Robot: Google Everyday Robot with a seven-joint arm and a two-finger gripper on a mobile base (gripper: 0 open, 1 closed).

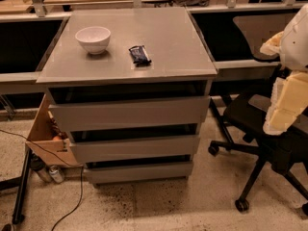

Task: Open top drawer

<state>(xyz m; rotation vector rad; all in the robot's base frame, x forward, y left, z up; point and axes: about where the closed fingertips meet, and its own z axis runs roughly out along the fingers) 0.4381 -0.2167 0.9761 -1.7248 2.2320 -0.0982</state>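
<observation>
Nearest you is speckled floor (159, 206), open in front of the cabinet, with a black cable (72, 196) trailing across its left part. The office chair (260, 124) crowds the right side, one caster (241, 205) near the cabinet's lower corner. The top drawer (130, 113) sits directly under the grey surface (168, 42), and a dark gap shows above its plain front. On that surface you have a white bowl (93, 38) and, near the front edge, a dark snack packet (139, 55) whose print is too small to read. Your gripper (284, 107) hangs at the right edge of view, above the chair seat and well apart from the drawer; it is open.
</observation>
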